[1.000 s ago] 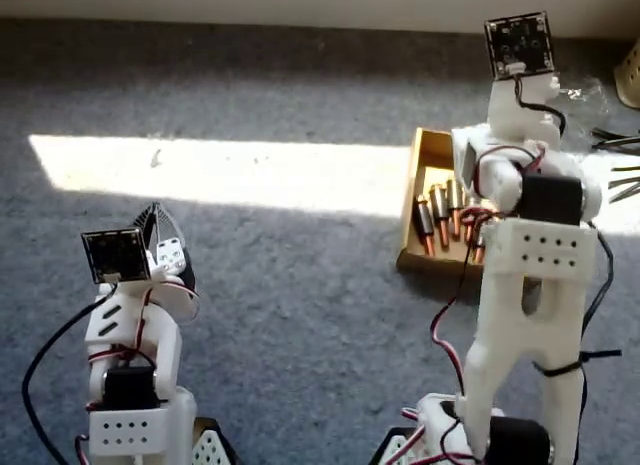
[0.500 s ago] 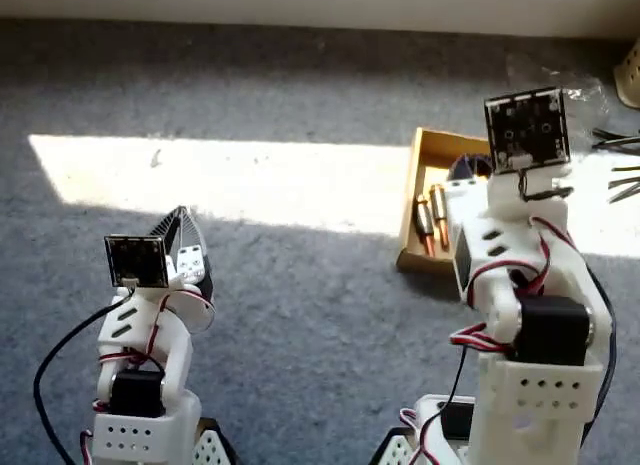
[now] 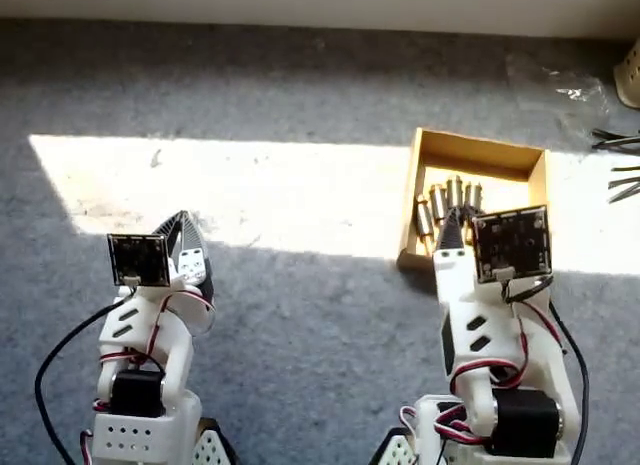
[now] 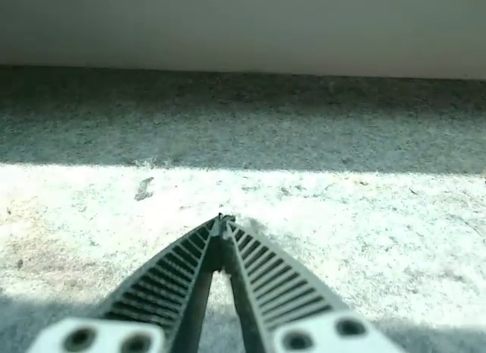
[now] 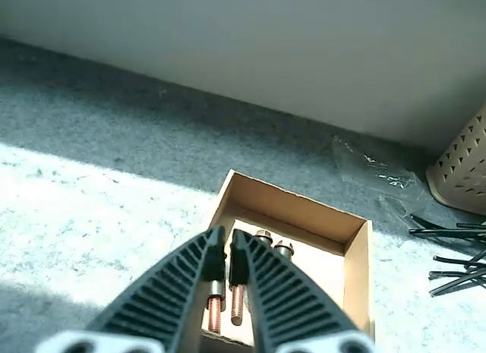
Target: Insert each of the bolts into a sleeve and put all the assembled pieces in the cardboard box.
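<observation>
Now: assembled pieces in box, both pincers pressed together on nothing

We see the cardboard box (image 3: 478, 148) open-topped on the grey carpet (image 3: 300, 315). Several assembled pieces (image 3: 447, 199) lie side by side toward its left side in the high view. The right gripper (image 5: 228, 233) hangs over the box's near edge, fingers almost pressed together, pinching nothing. The left gripper (image 4: 221, 219) is pressed together too, over open carpet well apart from the box. A basket (image 3: 630, 73) and black ties (image 3: 615, 140) lie off the box's right side.
</observation>
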### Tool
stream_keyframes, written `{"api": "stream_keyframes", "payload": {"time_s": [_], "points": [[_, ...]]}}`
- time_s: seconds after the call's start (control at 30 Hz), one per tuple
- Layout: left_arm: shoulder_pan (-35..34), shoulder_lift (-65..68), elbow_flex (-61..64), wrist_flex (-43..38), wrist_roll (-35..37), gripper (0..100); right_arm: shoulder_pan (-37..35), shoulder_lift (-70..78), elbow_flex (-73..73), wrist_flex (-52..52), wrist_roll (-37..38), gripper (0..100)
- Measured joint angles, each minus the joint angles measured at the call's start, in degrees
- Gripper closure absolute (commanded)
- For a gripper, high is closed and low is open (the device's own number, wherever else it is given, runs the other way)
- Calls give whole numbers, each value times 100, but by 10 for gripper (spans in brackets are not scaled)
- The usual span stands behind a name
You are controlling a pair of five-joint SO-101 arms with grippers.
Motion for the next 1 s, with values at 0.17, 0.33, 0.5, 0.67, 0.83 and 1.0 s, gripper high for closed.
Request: {"api": "stream_keyframes", "payload": {"time_s": [0.17,0.33,0.5,0.67,0.83,1.0], "points": [[0,0,18,0,0,994,0,-519,721,-18,0,995],[18,0,202,9,0,994,0,-1143,1582,-18,0,995],[9,9,220,26,0,994,0,-1899,2593,-18,0,995],[9,9,220,378,0,994,0,-2145,3270,-18,0,995],[9,9,220,738,0,994,0,-2215,3727,-35,-185,995],[9,9,220,1108,9,994,0,-2215,4193,-35,-976,992]]}}
